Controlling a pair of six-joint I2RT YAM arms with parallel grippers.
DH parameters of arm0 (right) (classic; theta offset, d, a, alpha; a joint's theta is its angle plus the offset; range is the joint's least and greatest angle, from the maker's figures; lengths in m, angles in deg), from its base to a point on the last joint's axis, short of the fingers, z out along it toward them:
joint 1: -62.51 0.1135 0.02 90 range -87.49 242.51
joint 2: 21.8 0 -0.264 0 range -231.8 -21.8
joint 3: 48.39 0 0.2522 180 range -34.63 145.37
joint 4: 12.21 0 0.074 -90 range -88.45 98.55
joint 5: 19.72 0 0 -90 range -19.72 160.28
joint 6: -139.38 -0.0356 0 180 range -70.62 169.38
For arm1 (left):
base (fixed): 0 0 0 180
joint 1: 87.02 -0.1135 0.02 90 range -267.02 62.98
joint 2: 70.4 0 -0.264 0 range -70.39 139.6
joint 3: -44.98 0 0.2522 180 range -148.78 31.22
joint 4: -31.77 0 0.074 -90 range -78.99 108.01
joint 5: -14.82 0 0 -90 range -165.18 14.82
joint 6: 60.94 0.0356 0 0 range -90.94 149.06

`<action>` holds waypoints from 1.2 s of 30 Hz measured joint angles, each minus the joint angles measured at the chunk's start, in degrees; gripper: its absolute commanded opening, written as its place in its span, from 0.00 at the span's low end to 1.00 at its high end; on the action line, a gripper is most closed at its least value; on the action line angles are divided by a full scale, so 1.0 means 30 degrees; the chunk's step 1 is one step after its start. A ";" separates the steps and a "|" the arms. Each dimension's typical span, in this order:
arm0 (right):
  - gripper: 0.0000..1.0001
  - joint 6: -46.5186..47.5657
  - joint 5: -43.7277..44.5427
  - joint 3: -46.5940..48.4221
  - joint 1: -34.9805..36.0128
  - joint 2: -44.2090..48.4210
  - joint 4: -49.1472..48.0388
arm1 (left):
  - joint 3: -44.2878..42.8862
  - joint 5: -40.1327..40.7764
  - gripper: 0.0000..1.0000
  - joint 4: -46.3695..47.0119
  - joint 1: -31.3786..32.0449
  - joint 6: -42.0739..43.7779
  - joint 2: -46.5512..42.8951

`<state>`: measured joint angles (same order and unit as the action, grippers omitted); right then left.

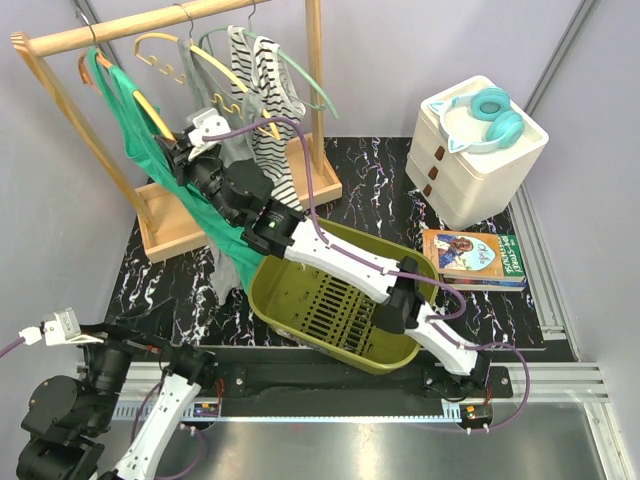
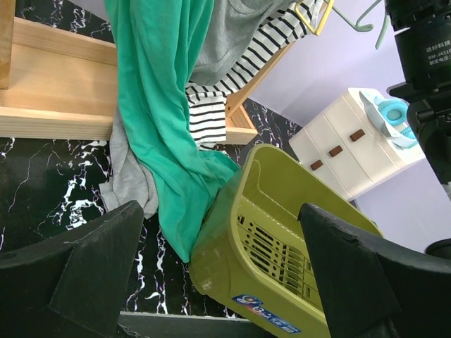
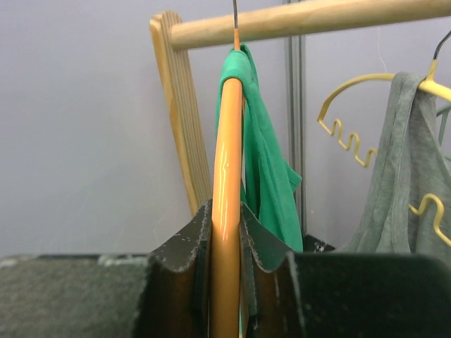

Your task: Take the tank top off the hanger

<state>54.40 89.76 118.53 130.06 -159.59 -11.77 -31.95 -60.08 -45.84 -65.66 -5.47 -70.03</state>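
Right claw [image 3: 227,236] clamped on the orange hanger [image 3: 227,148], one finger each side, no gap. Left claw [image 2: 222,271] spread wide, holding nothing (parked low by its base). Count: three tops on the rail [image 1: 130,26], namely green, grey [image 2: 225,42] and striped [image 2: 208,120]; one basket [image 2: 275,190]. Green tank top [image 2: 162,127] hangs on that hanger, strap over its top, hem trailing onto the table [image 2: 42,183] against the basket.
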 measured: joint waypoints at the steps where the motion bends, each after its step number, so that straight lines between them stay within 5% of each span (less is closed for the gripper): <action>1: 0.00 0.0044 0.0029 -0.0794 0.0051 0.0444 -0.0182 | 0.0022 -0.0029 0.97 0.0007 0.0000 -0.0007 0.0000; 22: 0.00 -0.0816 0.0087 -2.4290 0.1712 1.7143 -0.6441 | -0.0437 -0.0634 0.99 0.0219 0.0000 0.0503 0.0342; 36: 0.00 -0.4189 -0.2863 -3.1481 0.1712 2.4808 -0.3381 | -0.4386 -0.3351 0.99 0.2601 0.0000 0.1887 0.8947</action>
<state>41.83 81.17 24.09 135.20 -85.17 -21.91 -45.11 -70.14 -38.04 -65.66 0.20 -43.19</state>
